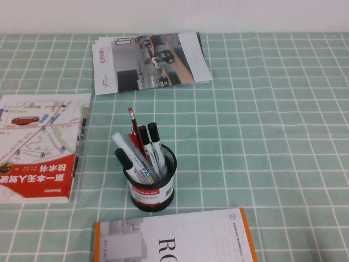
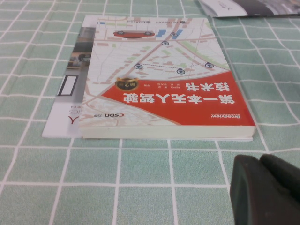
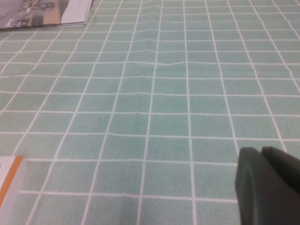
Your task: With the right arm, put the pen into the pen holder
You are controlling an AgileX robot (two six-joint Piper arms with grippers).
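Note:
The black wire-mesh pen holder stands on the green checked cloth in the middle of the high view. It holds several writing tools: a red-tipped pencil, black-capped markers and a fat grey-white marker. I cannot pick out a thin silver-grey pen among them or on the cloth. Neither arm shows in the high view. My left gripper is shut and empty, low over the cloth in front of a red-and-white book. My right gripper is shut and empty over bare cloth.
The red-and-white map book lies left of the holder. A stack of brochures lies at the back. An orange-edged white book lies at the front, just before the holder; its corner shows in the right wrist view.

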